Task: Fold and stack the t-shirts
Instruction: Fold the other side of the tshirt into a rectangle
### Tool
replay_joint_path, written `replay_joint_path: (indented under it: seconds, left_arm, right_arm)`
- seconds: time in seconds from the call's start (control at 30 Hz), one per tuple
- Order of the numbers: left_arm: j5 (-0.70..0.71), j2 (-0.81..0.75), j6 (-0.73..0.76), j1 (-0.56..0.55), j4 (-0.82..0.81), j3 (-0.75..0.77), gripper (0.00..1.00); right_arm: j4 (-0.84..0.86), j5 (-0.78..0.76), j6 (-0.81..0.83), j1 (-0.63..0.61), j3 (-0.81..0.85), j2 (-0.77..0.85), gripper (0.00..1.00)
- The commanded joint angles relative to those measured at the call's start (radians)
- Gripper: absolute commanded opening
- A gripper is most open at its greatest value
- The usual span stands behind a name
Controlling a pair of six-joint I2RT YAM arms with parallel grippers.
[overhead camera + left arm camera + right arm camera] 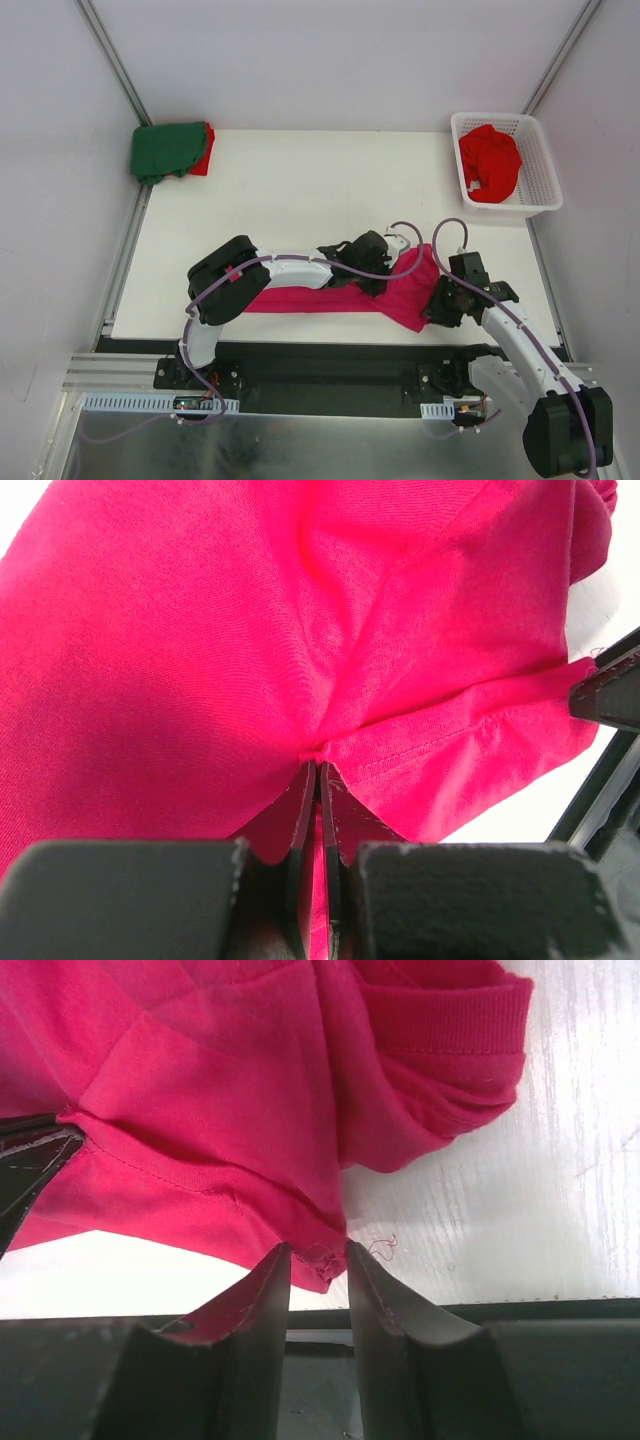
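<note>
The magenta-pink t-shirt point(405, 295) lies at the table's point(300, 190) near edge, partly hidden under my arms. My left claw point(318, 772) pinches its cloth tight. My right claw point(318, 1250) stands partly open, the hem corner between its tips.

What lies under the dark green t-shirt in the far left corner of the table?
Under the green t-shirt, red cloth sticks out on the right; the rest is covered.

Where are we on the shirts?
Done: green t-shirt folded on a red t-shirt in the far-left corner. In hand: left gripper pinches the magenta t-shirt; right gripper straddles its hem corner, jaws apart. Left: finish this fold, then the red shirt in the basket.
</note>
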State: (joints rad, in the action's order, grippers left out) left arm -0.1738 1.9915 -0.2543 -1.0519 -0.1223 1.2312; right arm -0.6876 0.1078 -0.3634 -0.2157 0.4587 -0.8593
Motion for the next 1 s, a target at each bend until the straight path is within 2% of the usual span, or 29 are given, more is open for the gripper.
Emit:
replay_joint_path:
  seconds: [0.0, 0.1, 0.2, 0.5, 0.97]
  left_arm:
    - [0.016, -0.048, 0.004, 0.015, 0.018, -0.018, 0.0]
    - [0.016, -0.051, 0.006, 0.016, 0.018, -0.022, 0.0]
    - [0.02, -0.054, 0.004, 0.018, 0.015, -0.027, 0.0]
    - [0.025, -0.071, 0.001, 0.02, 0.018, -0.038, 0.0]
    - [0.014, -0.138, -0.02, 0.021, 0.016, -0.056, 0.0]
  right_arm:
    - [0.016, -0.017, -0.011, -0.011, -0.012, -0.01, 0.31]
    - [0.019, -0.016, -0.009, -0.016, -0.014, -0.02, 0.31]
    - [0.019, -0.016, -0.011, -0.019, -0.015, -0.023, 0.25]
    - [-0.012, -0.016, -0.011, -0.027, -0.002, 0.003, 0.02]
    - [-0.197, -0.042, -0.008, -0.034, 0.169, 0.126, 0.01]
